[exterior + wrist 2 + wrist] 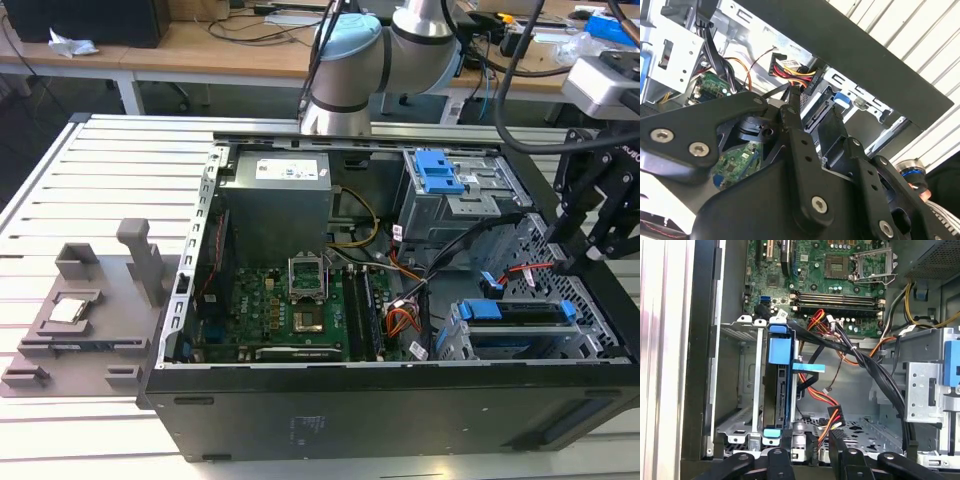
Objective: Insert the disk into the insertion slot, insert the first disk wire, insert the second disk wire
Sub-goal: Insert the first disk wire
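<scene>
The disk [780, 385], silver in a bright blue carrier bracket, sits on edge inside the insertion slot [740, 390], a bay of the silver perforated drive cage. In the exterior view the disk [512, 322] lies in the cage at the case's right end. My gripper [578, 262] hangs just above that end of the cage. In the first wrist view my gripper [812, 447] is close to a black connector [834, 416] on red, yellow and orange wires. The second wrist view shows that connector [812, 86] right at my gripper [812, 100]. A blue-ended wire [807, 367] hangs beside the disk.
A grey drive box with a blue tab [440, 172] stands behind the cage. Thick black cables [875, 372] run across the bay toward the motherboard [290, 310]. The case's black side wall [875, 55] is close by. A grey fixture plate [85, 315] lies at the exterior view's left.
</scene>
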Motion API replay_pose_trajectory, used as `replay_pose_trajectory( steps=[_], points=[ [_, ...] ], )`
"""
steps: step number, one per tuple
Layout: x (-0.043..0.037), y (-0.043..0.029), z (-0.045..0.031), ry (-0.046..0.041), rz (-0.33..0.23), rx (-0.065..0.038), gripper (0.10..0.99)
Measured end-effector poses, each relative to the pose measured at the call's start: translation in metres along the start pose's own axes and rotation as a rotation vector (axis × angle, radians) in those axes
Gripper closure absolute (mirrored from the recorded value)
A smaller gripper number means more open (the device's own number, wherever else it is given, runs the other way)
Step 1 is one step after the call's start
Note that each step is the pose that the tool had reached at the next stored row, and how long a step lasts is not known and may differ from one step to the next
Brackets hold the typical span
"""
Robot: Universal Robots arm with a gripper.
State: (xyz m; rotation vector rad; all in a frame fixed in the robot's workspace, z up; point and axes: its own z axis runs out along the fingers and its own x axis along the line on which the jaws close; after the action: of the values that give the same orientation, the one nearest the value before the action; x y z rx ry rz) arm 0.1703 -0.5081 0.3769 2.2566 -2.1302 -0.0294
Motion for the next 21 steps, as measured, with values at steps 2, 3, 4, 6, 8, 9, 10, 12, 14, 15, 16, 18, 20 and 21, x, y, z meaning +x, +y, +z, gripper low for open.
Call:
replay_pose_trajectory(
  steps=[2, 3, 4, 6, 8, 9, 10, 12, 14, 15, 16, 18, 20, 21],
  points=[
    [-0.0003, 0.0000, 0.0002, 0.0009, -0.020, 0.000, 0.667],
    [-0.0003, -0.0001, 0.0003, 0.0019, -0.043, 0.001, 0.667],
    [-0.0004, -0.0001, 0.0004, 0.0031, -0.071, 0.001, 0.667],
    [-0.0004, -0.0001, 0.0005, 0.0043, -0.100, 0.001, 0.667],
    [-0.0024, -0.0005, 0.0014, 0.0093, -0.115, 0.001, 0.667],
    [-0.0040, -0.0007, 0.0025, 0.0106, -0.115, 0.001, 0.667],
    [-0.0054, -0.0009, 0.0034, 0.0114, -0.115, 0.001, 0.667],
    [-0.0076, -0.0016, 0.0057, 0.0151, -0.115, 0.000, 0.667],
    [-0.0089, -0.0045, 0.0089, 0.0278, -0.120, -0.001, 0.667],
    [-0.0097, -0.0061, 0.0111, 0.0342, -0.123, -0.002, 0.667],
    [-0.0102, -0.0065, 0.0130, 0.0374, -0.124, -0.002, 0.667],
    [-0.0108, -0.0070, 0.0178, 0.0493, -0.124, -0.003, 0.667],
    [-0.0108, -0.0073, 0.0196, 0.0604, -0.125, -0.005, 0.667],
    [-0.0108, -0.0075, 0.0208, 0.0670, -0.126, -0.005, 0.667]
  ],
)
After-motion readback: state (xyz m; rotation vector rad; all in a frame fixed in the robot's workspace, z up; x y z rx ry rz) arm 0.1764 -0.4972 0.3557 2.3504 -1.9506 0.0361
